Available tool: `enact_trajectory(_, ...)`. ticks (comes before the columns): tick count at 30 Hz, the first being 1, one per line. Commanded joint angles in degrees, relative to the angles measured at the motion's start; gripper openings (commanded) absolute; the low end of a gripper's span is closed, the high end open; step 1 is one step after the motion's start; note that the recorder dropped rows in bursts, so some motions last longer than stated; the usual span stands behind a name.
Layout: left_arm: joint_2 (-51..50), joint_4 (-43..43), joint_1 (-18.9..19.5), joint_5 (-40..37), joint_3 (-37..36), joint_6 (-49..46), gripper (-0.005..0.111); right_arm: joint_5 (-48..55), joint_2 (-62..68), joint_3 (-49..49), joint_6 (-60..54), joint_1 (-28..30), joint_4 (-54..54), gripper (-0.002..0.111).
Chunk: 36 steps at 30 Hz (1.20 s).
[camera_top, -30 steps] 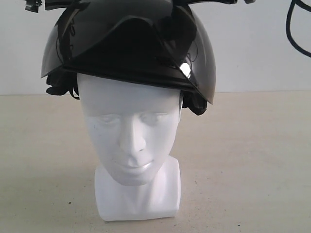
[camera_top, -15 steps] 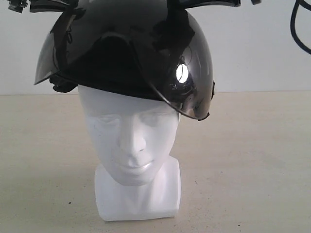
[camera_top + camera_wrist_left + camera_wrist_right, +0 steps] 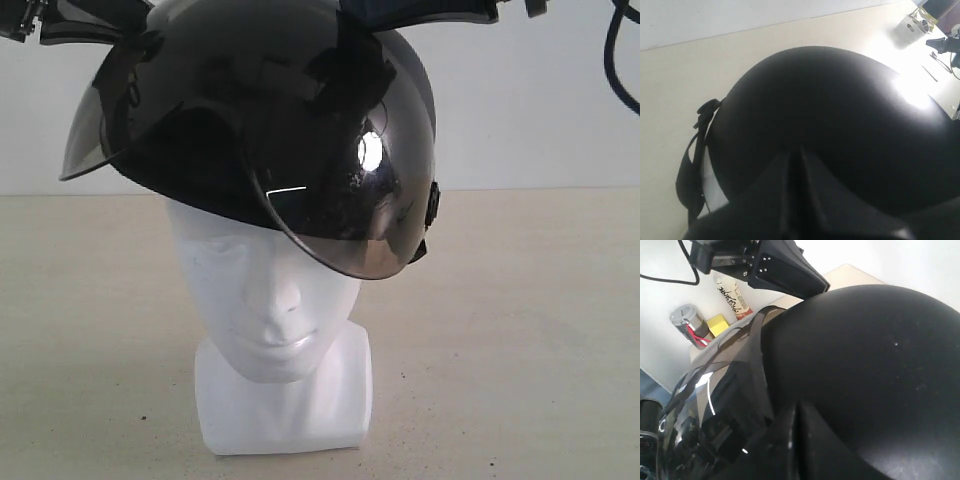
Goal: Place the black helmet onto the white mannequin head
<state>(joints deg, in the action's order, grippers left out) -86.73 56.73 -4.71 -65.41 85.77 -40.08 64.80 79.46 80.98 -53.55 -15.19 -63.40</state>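
A plain white wall backs a pale beige desk [image 3: 520,350]. In the exterior view the white mannequin head [image 3: 270,300] stands mid-desk, and the black helmet [image 3: 250,110] sits at its twelve o'clock. It is over the crown but cocked, with its smoke visor [image 3: 340,200] dipping toward four o'clock across the brow. Both arms enter at the upper edge.

In the left wrist view the matte shell fills the frame. The left pincer [image 3: 795,150] looks clenched on nothing, its tips resting on the dome. A strap [image 3: 692,165] dangles past the rim.

In the right wrist view the right pincer [image 3: 796,407] is likewise clenched empty against the shell, beside the visor.

The shell looks stiff, smooth and likely slippery, so closed tips can only nudge it. A real hold would suit the rim or strap better. The hinged visor seems easily scratched and is best left alone.
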Motion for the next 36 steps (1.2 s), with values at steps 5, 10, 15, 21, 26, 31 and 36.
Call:
enact_trajectory(5,-6.05,-0.11,-1.13,-4.56,8.40,-2.17,0.004,2.32,-0.66,-0.33,0.16,-0.31,-0.12,0.000)
enact_trajectory(10,-9.41,-1.83,-1.13,-4.56,10.46,-2.05,0.004,2.22,-0.66,-0.33,0.05,-0.31,-0.12,0.000)
enact_trajectory(15,-11.34,1.47,-1.13,-4.56,10.46,-2.47,0.004,1.35,-0.66,-0.33,0.05,-0.31,-0.12,0.000)
enact_trajectory(21,-9.92,-1.28,-1.13,-4.56,10.46,0.66,0.004,1.01,-0.66,-0.33,0.20,-0.31,-0.12,0.000)
enact_trajectory(26,-6.88,-2.40,-1.13,-4.56,8.71,1.24,0.004,1.16,-0.66,-0.33,0.68,-0.31,-0.12,0.000)
enact_trajectory(31,-4.46,-1.67,-1.13,-4.56,4.51,1.39,0.004,1.53,-0.66,-0.33,0.92,-0.31,-0.12,0.000)
enact_trajectory(36,-2.90,-1.67,-1.13,-4.56,1.10,1.39,0.004,2.39,-0.66,-0.33,1.14,-0.31,-0.23,0.000)
